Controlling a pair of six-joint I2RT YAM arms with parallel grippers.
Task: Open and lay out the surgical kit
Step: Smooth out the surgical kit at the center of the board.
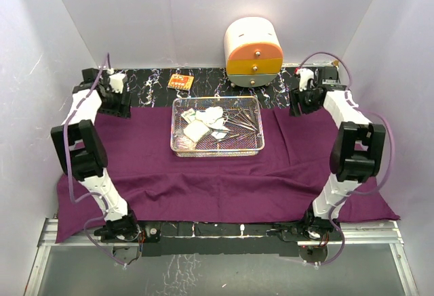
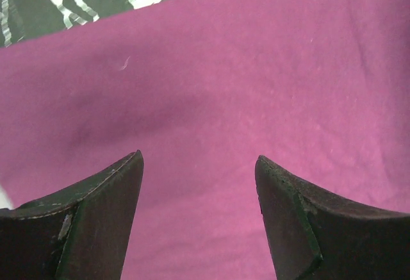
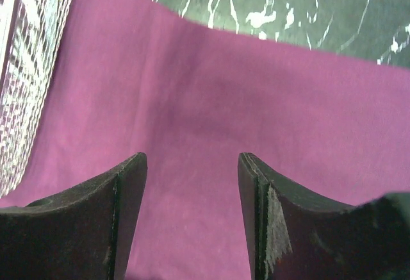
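Fingers (image 2: 96, 216) of the left gripper (image 2: 198, 164) and right gripper (image 3: 192, 159) stand spread and empty over the far corners of the unfolded cloth (image 1: 224, 181), with the tray (image 1: 218, 152) near the far edge of the table (image 1: 146, 79); unpacking the tray appears next, requiring an inward reach.

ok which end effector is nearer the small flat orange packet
Left. The left end effector is over the purple cloth's far left corner, a short way left of the small flat orange packet; the right end effector is over the far right corner.
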